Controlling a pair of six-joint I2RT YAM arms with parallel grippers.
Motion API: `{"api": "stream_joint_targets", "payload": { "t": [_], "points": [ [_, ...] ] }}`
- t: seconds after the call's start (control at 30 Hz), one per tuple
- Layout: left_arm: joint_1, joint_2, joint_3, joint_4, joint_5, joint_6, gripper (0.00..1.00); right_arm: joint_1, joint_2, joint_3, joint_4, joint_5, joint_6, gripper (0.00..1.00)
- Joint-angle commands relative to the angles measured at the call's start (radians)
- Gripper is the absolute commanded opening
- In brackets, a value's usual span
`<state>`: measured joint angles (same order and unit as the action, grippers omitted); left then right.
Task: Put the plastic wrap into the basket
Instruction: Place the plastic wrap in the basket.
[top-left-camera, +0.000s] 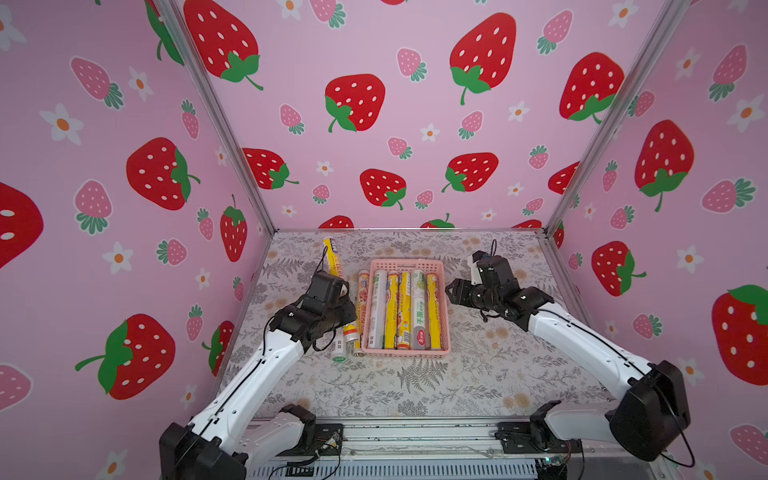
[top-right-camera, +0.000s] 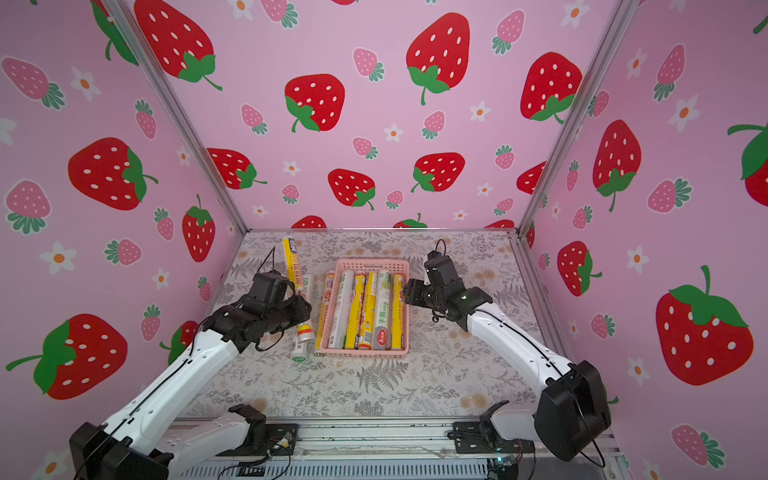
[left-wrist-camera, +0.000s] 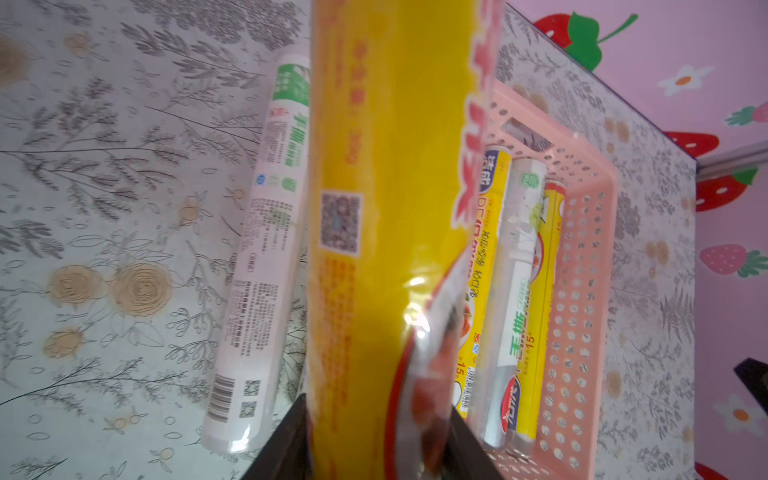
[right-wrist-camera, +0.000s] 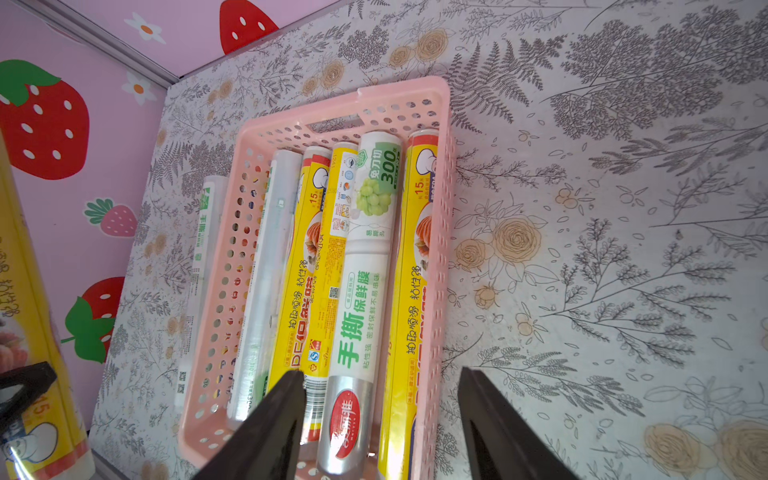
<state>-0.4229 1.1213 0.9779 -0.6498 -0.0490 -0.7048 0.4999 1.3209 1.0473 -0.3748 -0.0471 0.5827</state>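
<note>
Only left wrist view shows grip: left gripper clamped on yellow roll, blurred, filling frame. In both top views arm hides that contact. Held roll runs front to back, far end toward back wall, beside basket, left of it. White roll lies alongside on table. Five rolls lie in basket, parallel to its long sides. Right gripper, jaws apart and empty, hangs at basket's right rim; near roll ends cut off there.
</note>
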Motion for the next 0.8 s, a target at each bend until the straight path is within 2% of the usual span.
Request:
{"api": "stream_joint_targets", "payload": {
  "t": [0.0, 0.13, 0.3, 0.47, 0.77],
  "points": [
    [-0.081, 0.093, 0.08, 0.09, 0.028, 0.004, 0.47, -0.006, -0.034, 0.009, -0.035, 0.049, -0.043, 0.63],
    [-0.17, 0.24, 0.16, 0.12, 0.039, 0.018, 0.47, -0.012, -0.057, -0.018, -0.029, 0.065, -0.046, 0.63],
    [-0.227, 0.382, 0.196, 0.216, 0.092, -0.001, 0.47, -0.02, -0.067, -0.042, -0.036, 0.074, -0.057, 0.63],
    [-0.267, 0.509, 0.292, 0.168, 0.094, 0.025, 0.46, -0.024, -0.09, -0.077, -0.032, 0.084, -0.058, 0.64],
    [-0.343, 0.581, 0.296, 0.176, 0.077, -0.032, 0.46, -0.025, -0.092, -0.099, -0.022, 0.067, -0.049, 0.64]
  ]
}}
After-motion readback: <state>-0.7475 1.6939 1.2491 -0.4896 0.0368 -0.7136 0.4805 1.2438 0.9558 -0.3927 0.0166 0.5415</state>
